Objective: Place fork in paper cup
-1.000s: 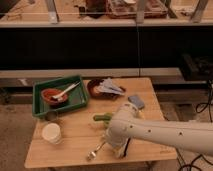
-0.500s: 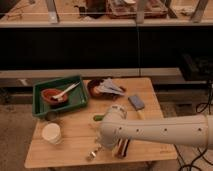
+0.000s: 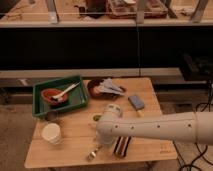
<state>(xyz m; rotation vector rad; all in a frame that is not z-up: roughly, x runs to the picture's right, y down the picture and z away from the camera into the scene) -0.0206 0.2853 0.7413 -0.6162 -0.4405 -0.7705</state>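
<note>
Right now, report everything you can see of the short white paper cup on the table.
The short white cylindrical paper cup stands upright, mouth up, with a round rim and plain walls that look like matte paper. It sits near the front left corner of the light wooden slatted table, just in front of the green rectangular plastic tray. Only the tabletop touches it, and nothing shows inside it. The robot's hand hangs low over the table, to the right of the cup in view and clear of it.
</note>
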